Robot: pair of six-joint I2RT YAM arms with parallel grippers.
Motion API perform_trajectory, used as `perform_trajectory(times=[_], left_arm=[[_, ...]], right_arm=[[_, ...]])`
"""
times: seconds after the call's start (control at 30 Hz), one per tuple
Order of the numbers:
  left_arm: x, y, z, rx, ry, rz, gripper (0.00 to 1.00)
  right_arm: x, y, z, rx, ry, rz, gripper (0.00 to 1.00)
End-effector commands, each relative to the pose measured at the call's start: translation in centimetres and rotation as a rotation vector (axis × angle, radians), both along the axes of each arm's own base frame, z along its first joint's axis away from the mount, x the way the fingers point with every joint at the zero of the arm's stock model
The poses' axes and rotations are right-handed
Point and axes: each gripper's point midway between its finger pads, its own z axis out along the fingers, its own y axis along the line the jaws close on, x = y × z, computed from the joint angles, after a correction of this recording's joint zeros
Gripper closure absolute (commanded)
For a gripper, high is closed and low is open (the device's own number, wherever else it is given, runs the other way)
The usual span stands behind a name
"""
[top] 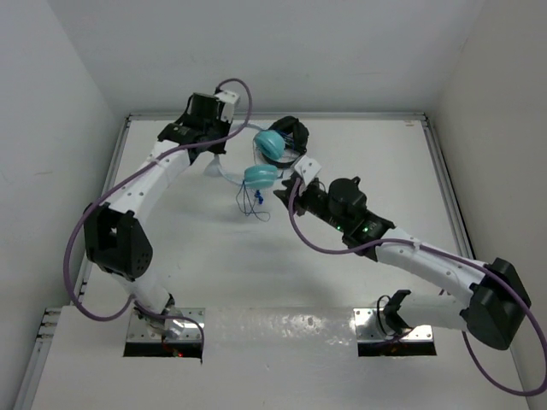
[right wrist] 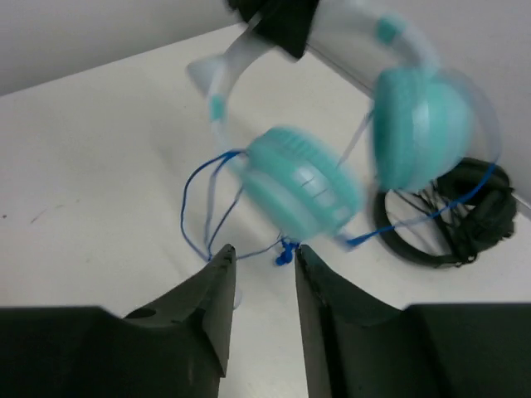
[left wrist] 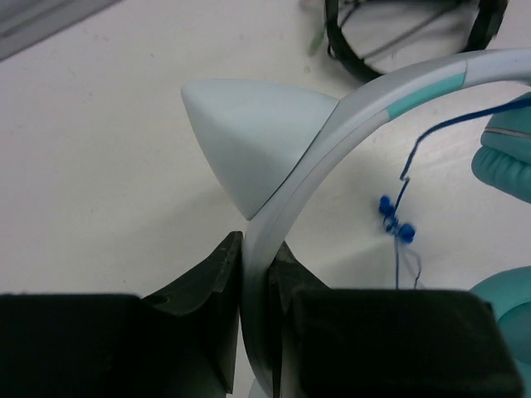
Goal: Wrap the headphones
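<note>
The turquoise headphones hang lifted off the table, with one cup (top: 272,143) behind the other cup (top: 261,175). My left gripper (top: 215,143) is shut on their pale headband (left wrist: 348,108), just below a pale pointed ear piece (left wrist: 249,133). The thin blue cable (top: 252,203) dangles in loops under the cups onto the table. My right gripper (right wrist: 261,257) is open and empty, just in front of the nearer cup (right wrist: 303,182), close to the cable loops (right wrist: 199,207). The second cup (right wrist: 419,137) is blurred.
The black headphones (top: 295,132) with a dark cable lie on the table just behind the turquoise pair, and also show in the right wrist view (right wrist: 448,232). The white table (top: 359,248) has a raised rim on the left, far and right sides.
</note>
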Motion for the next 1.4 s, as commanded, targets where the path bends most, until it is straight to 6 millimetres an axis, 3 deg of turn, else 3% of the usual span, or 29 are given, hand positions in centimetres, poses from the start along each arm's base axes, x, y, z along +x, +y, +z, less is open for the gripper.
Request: perform_trajectory(times=[0.0, 0.1, 0.13, 0.17, 0.2, 0.23, 0.27, 0.33, 0.47, 0.57, 0.6, 0.67, 0.73, 0.77, 0.8, 0.9, 0.97, 1.07, 1.2, 1.37], left_arm=[[0.9, -0.9, 9.1, -0.241, -0.196, 0.098, 1.0], [0.8, -0.1, 9.2, -0.277, -0.193, 0.199, 1.0], [0.8, -0.1, 9.1, -0.293, -0.19, 0.219, 1.0], [0.7, 0.0, 9.0, -0.312, -0.182, 0.242, 1.0], [0.7, 0.1, 9.0, -0.317, -0.183, 0.263, 1.0], [0.7, 0.2, 9.0, -0.324, -0.183, 0.278, 1.0], [0.7, 0.3, 9.1, -0.327, -0.186, 0.286, 1.0], [0.6, 0.5, 9.4, -0.323, -0.199, 0.294, 1.0], [0.2, 0.5, 9.0, -0.317, -0.191, 0.284, 1.0], [0.2, 0.7, 8.8, -0.312, -0.199, 0.284, 1.0], [0.3, 0.9, 8.7, -0.304, -0.205, 0.293, 1.0], [0.6, 2.0, 8.5, -0.246, -0.239, 0.312, 1.0], [1.2, 3.2, 7.8, -0.147, -0.279, 0.304, 1.0], [1.4, 4.2, 7.7, -0.08, -0.303, 0.314, 1.0], [1.7, 4.9, 7.0, 0.001, -0.324, 0.286, 1.0], [2.0, 5.6, 5.9, 0.122, -0.342, 0.228, 1.0], [1.5, 4.7, 4.1, 0.178, -0.284, 0.114, 1.0], [0.1, 2.7, 2.8, 0.213, -0.219, -0.041, 1.0], [-1.1, 1.1, 2.7, 0.19, -0.18, -0.13, 1.0], [-1.5, 1.0, 2.7, 0.217, -0.162, -0.171, 1.0]], right_arm=[[-1.3, 1.6, -0.5, 0.043, -0.009, -0.01, 0.68], [-1.6, 3.4, -0.6, 0.135, 0.008, -0.003, 0.32], [-1.3, 3.9, 0.2, 0.18, -0.002, -0.006, 0.24], [-0.6, 4.7, -0.4, 0.183, 0.018, -0.018, 0.11], [0.1, 4.9, -0.5, 0.204, 0.038, -0.044, 0.04], [0.6, 5.3, -0.3, 0.223, 0.037, -0.057, 0.01], [1.3, 5.8, -1.4, 0.212, 0.054, -0.073, 0.01], [2.7, 6.4, -0.4, 0.248, 0.043, -0.117, 0.01], [5.8, 8.2, -1.1, 0.246, 0.056, -0.194, 0.01], [6.6, 9.6, -1.9, 0.264, 0.101, -0.194, 0.39], [6.7, 9.7, -2.2, 0.264, 0.115, -0.198, 0.76], [6.4, 9.5, -2.5, 0.257, 0.132, -0.203, 1.0], [5.6, 8.7, -1.3, 0.263, 0.117, -0.185, 1.0], [4.8, 8.2, -1.8, 0.241, 0.113, -0.167, 1.0], [4.1, 7.3, 0.1, 0.265, 0.092, -0.16, 1.0], [3.4, 4.9, 1.6, 0.248, 0.065, -0.191, 1.0], [3.8, 4.2, 2.3, 0.215, 0.046, -0.207, 1.0], [5.6, 2.7, 1.9, 0.146, 0.049, -0.278, 1.0], [8.6, 0.4, 0.0, 0.117, 0.103, -0.368, 1.0], [9.6, 0.1, -0.6, 0.156, 0.146, -0.369, 1.0]])
